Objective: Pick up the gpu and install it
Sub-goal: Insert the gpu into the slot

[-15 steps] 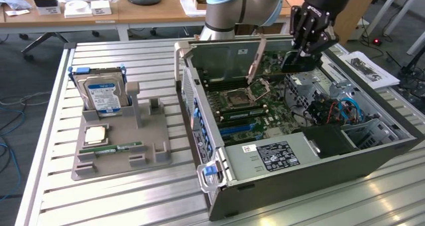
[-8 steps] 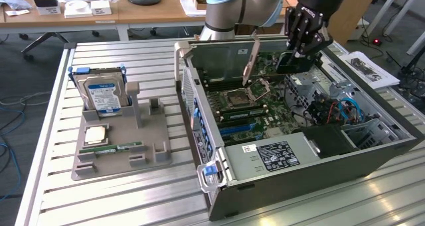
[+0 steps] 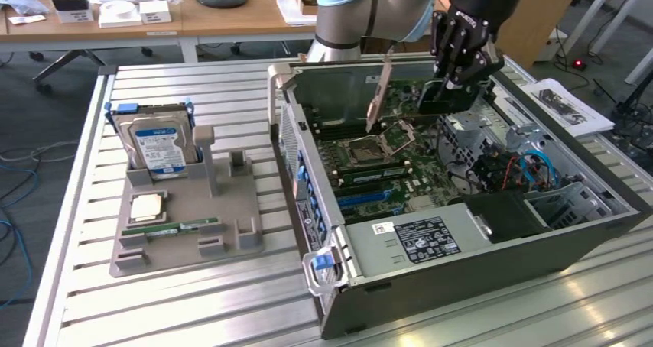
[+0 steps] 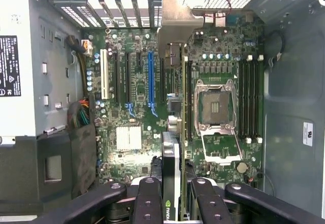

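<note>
Hard drive [image 3: 158, 144] stands upright in grey holder [image 3: 232, 226].

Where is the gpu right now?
In the exterior view's right half, the gpu hangs in the end effector above the motherboard inside the open case, beside the processor socket.

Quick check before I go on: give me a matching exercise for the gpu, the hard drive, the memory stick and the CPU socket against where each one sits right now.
Things:
1. gpu
2. hard drive
3. memory stick
4. CPU socket

Places:
A. lying flat on the grey holder
B. on the motherboard inside the open computer case
C. gripped in the pincer above the case
D. standing upright in the grey holder

Pairs: 1-C, 2-D, 3-A, 4-B
</note>
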